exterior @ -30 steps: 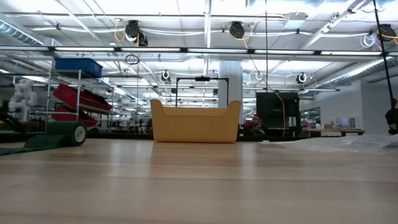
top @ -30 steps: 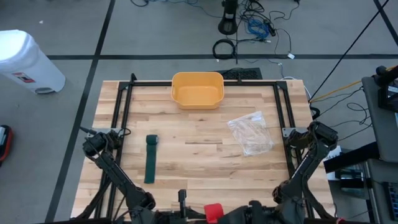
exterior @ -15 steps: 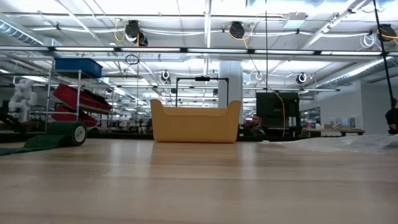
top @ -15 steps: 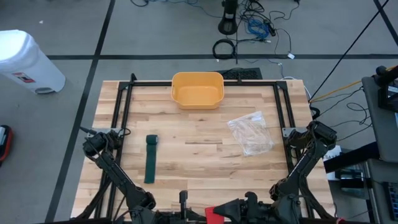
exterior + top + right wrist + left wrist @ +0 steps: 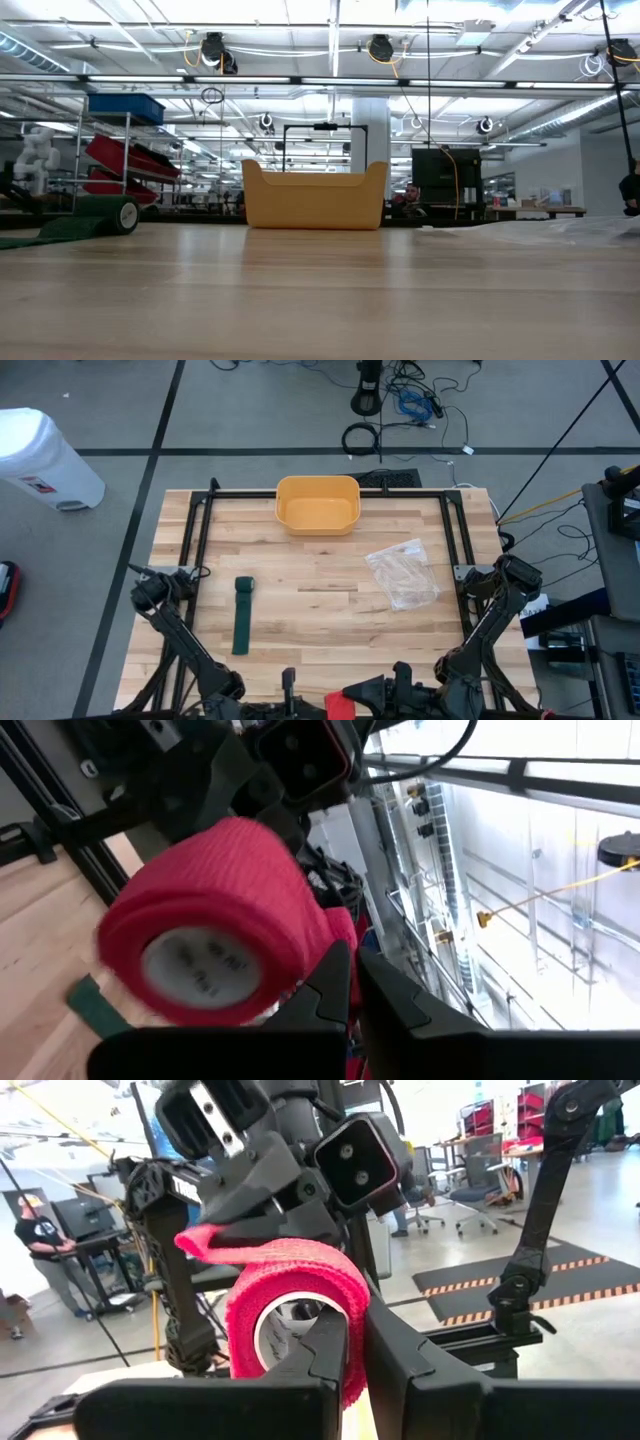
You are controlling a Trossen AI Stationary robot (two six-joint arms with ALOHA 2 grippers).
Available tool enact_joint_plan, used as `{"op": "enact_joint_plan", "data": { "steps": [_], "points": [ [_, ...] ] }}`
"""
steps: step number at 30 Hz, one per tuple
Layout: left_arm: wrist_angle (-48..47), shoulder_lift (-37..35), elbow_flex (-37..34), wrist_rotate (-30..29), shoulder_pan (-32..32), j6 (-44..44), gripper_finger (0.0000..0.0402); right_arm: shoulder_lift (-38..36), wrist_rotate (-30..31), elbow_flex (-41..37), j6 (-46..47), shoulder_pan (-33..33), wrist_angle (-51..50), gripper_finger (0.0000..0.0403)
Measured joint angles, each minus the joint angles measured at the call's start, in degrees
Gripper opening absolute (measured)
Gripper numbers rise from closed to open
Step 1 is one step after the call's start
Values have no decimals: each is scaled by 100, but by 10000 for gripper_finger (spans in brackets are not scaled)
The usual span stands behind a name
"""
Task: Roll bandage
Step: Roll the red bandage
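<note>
Both grippers, the left gripper [image 5: 355, 1342] and right gripper [image 5: 352, 975], pinched the red bandage roll [image 5: 290, 1305] below the green strip [image 5: 242, 614]; rolling looked nearly finished, a loose tail remaining.

Two dark, matte-black jointed arms, left arm [image 5: 170, 622] and right arm [image 5: 493, 610] of slim tubular links with rounded joint housings, blocky black wrist casing with round lens ports, angular black fingers [image 5: 330, 1355]

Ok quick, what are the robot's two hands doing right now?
Left gripper: shut on the red bandage roll.
Right gripper: shut on the same red bandage roll, at its loose end.
</note>
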Motion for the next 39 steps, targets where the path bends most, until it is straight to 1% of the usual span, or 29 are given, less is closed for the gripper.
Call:
{"op": "enact_joint_plan", "data": {
  "steps": [9,15,21,25,28,34,39],
  "points": [
    [43,-8,0,-56,-62,46,26,0,39,0,365,32,-9,6],
    [43,-8,0,-51,-58,35,26,0,40,0,391,23,13,9],
    [42,-8,0,22,-36,30,26,0,91,12,572,-45,38,47],
    [30,-8,0,199,-40,-1,26,-7,91,135,799,-97,19,75],
    [23,-8,0,222,-34,-9,26,-9,109,191,836,-93,8,89],
    [15,-8,0,217,-31,-6,26,-9,309,208,489,62,157,95],
    [1,-8,0,191,-31,-6,26,-9,-47,208,385,389,443,94]
  ]
}}
